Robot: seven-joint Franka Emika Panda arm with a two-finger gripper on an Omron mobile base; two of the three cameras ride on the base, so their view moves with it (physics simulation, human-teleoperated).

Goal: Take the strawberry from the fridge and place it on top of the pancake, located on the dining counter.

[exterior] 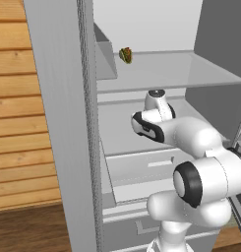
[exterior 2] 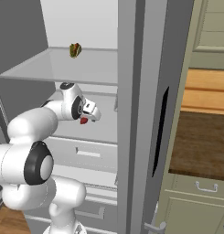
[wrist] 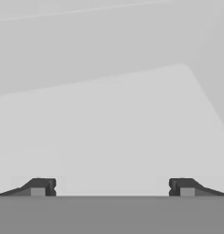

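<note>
Your end effector (wrist: 112,187) sits inside the fridge (exterior: 68,123), fingers spread wide, gripping nothing.
The strawberry (exterior 2: 84,120) lies just beside and below it, on the middle shelf.

One tall light-grey fridge (exterior: 63,123) stands open across the frame. One small taco sits at upper centre. One tiny red strawberry (exterior 2: 84,120) shows at centre left of the right base view. Two white drawers (exterior 2: 88,153) lie low inside. One white arm's two-finger gripper (wrist: 112,188) shows two dark tips.
</note>
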